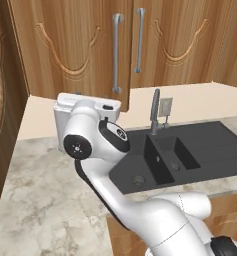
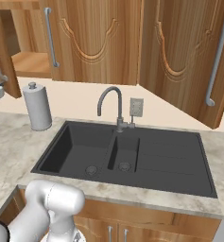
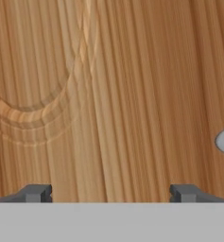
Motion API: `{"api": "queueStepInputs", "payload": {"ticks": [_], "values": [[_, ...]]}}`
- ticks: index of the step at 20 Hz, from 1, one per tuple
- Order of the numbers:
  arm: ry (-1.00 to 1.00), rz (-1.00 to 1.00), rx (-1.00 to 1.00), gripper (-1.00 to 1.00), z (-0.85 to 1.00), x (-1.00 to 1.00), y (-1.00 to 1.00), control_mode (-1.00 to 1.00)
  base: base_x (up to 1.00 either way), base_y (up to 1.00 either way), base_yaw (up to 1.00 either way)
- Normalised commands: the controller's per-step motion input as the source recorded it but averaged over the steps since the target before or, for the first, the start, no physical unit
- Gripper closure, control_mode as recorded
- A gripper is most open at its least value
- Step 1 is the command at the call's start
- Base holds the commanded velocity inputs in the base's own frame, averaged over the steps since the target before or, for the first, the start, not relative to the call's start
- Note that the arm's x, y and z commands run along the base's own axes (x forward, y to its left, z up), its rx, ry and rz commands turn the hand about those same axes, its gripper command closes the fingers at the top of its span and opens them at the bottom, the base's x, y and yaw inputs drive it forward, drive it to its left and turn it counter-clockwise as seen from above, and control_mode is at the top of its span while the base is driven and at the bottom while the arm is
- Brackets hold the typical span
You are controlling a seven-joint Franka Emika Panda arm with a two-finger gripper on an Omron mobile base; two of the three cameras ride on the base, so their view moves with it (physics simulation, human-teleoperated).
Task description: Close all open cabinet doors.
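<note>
The hand faces a cabinet door at close range, fingertips spread wide. In the right base view, an open door juts out over the sink on the right; the tap and paper roll stand on the far surface.

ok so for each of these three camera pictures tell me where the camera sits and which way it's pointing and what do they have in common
Left base view: behind the arm on its left, looking forward and down at the sink and cabinet doors; the arm rises lower right.
Right base view: behind, on its right, facing the sink, faucet and paper towel roll; arm lower left.
Hand view: on the hand, close against a door panel; gripper fingertips apart at the bottom.
Both base views share sink, faucet and doors.
</note>
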Motion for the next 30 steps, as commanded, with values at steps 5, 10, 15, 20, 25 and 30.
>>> {"api": "queueStepInputs", "payload": {"ticks": [5, 10, 15, 20, 25, 30], "values": [[0.00, 0.04, 0.01, -1.00, 0.00, 0.47, -0.31, -1.00, 0.00, 0.00, 0.00], [0.00, 0.08, 0.02, -1.00, -0.01, 0.48, -0.35, -1.00, 0.00, 0.00, 0.00], [0.00, 0.09, 0.02, -1.00, 0.00, 0.51, -0.34, -1.00, 0.00, 0.00, 0.00], [0.00, 0.08, 0.00, -1.00, 0.00, 0.50, -0.25, -1.00, 0.00, 0.00, 0.00], [0.00, 0.06, 0.00, -1.00, 0.00, 0.46, -0.15, -1.00, 0.00, 0.00, 0.00], [0.00, 0.04, 0.00, -1.00, 0.00, 0.32, -0.05, -1.00, 0.00, 0.00, 0.00]]}}
